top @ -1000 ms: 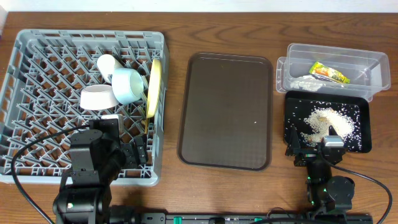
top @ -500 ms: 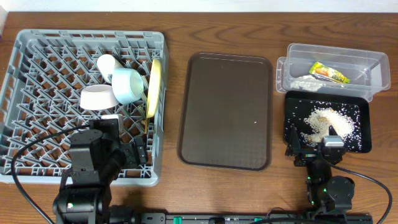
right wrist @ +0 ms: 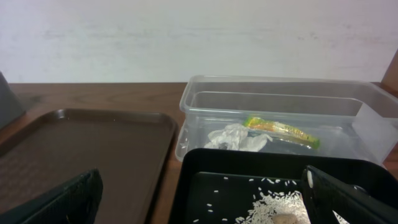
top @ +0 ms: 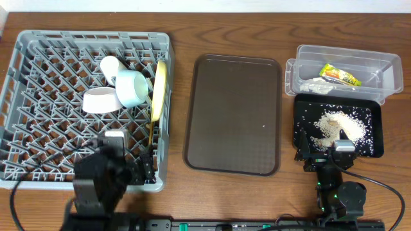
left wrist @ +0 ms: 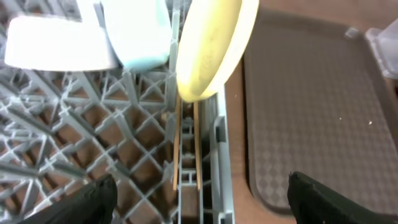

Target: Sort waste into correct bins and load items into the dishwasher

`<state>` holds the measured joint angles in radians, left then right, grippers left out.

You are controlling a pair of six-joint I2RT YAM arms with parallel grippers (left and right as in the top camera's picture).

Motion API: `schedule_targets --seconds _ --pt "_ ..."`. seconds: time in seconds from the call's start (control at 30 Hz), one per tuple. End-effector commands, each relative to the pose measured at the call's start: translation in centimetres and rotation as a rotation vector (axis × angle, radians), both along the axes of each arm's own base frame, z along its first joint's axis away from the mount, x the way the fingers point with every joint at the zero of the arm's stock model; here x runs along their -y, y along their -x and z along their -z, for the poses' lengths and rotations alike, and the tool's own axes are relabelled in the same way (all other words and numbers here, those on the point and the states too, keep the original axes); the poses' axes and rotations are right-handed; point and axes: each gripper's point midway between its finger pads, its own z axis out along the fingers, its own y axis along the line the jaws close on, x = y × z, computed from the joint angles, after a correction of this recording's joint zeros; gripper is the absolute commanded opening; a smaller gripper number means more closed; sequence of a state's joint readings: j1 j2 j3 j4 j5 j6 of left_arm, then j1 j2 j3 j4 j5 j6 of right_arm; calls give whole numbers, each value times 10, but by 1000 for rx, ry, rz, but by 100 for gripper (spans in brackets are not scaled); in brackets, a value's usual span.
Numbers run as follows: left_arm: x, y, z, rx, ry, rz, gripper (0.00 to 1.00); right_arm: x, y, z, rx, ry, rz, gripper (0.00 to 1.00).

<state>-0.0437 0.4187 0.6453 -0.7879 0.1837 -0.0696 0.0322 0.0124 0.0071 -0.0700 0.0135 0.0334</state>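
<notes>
**Fig.** Square grey plastic dish rack holds round pale-yellow plate on edge and two thin wooden chopsticks. Crinkled green-yellow wrapper in clear plastic tub. White rice crumbs on glossy black tray. L gripper, R gripper: jaws spread, empty.

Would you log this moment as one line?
left gripper open above rack | right gripper open | plate, blue bowl, chopsticks in rack | wrapper in clear tub | rice in black tray

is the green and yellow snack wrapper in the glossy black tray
No, the green and yellow snack wrapper lies in the clear plastic tub behind the black tray.
</notes>
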Motion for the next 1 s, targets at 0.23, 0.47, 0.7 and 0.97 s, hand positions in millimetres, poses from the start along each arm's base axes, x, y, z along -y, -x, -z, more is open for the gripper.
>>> schedule_targets --seconds 0.23,0.47,0.7,0.97 --pt "-2 -16 37 309 -19 -16 89 -3 0 1 1 15 -19 99" --pt "-4 -45 31 555 -6 -41 89 -3 0 1 0 15 -19 99" --pt "-22 -47 36 556 -67 -134 89 -3 0 1 0 15 -19 99" --pt "-17 -45 50 496 -54 -109 89 -3 0 1 0 15 -19 99"
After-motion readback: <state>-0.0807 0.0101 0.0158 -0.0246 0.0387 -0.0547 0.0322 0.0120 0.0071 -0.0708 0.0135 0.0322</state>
